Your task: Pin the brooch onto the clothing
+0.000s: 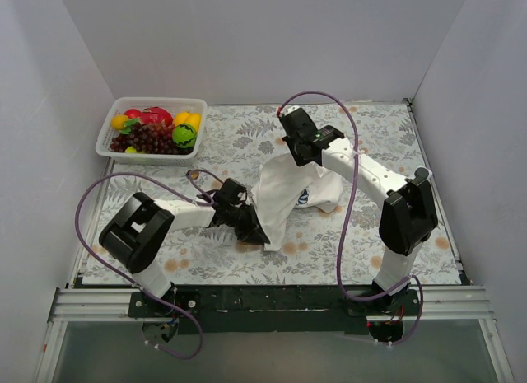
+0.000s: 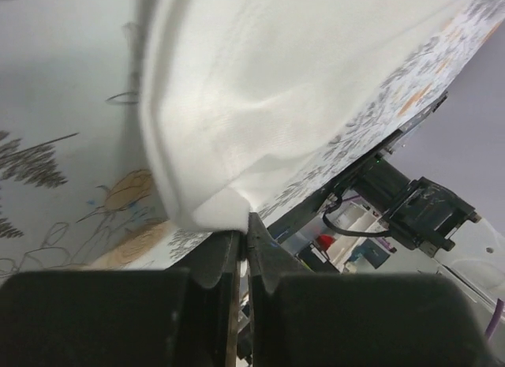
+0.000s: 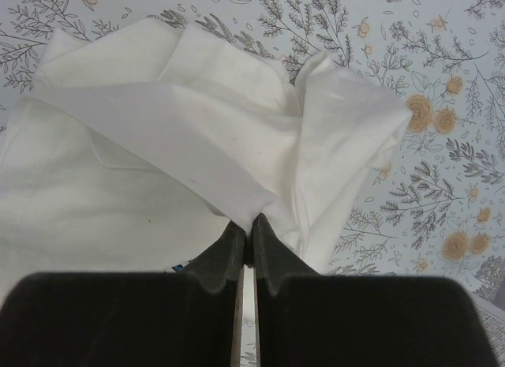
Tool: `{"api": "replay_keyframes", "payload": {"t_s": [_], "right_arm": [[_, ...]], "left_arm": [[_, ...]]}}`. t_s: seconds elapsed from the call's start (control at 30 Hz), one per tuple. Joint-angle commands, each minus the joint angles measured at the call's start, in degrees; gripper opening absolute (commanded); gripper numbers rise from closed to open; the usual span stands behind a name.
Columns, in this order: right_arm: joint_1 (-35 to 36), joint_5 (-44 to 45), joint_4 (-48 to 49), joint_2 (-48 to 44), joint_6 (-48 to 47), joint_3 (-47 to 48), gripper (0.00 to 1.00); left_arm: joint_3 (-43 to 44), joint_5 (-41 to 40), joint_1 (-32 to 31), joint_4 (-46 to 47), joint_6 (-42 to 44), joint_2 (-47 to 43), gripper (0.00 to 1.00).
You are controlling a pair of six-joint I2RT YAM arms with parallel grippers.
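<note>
One white T-shirt (image 1: pixel 284 193) lies bunched mid-table, slightly right of centre; its one blue emblem (image 1: pixel 303 197) shows on the near-right side; two grippers hold it, one at each end; the right gripper (image 1: pixel 290 159) is clamped on a fold at the far edge, holding the cloth up in a peak; the left gripper (image 1: pixel 249 226) is pinched together on the near-left corner, low over the flowered table (image 1: pixel 395 136); one white basket (image 1: pixel 156 100) of fruit stands far left, well apart.
</note>
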Motion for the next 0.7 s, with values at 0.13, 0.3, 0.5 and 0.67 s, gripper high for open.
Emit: {"api": "replay_keyframes", "payload": {"t_s": [0.13, 0.3, 0.5, 0.67], "right_arm": [[-0.69, 2.34, 0.56, -2.45, -0.68, 2.92, 0.01], [-1.48, 2.43, -0.49, -3.07, -1.29, 9.15, 0.01], [-2.80, 1.82, -0.93, -3.51, -2.78, 21.00, 0.01], [-2.98, 4.62, 0.90, -4.82, -6.38, 30.43, 0.01]], "left_arm": [[17.26, -9.22, 0.80, -12.80, 13.07, 0.55, 0.00], [34.56, -19.59, 3.87, -22.29, 20.83, 2.13, 0.00], [55.72, -19.95, 10.99, -27.83, 27.33, 5.82, 0.00], [75.17, -23.46, 13.72, -33.11, 33.56, 9.43, 0.00]]}}
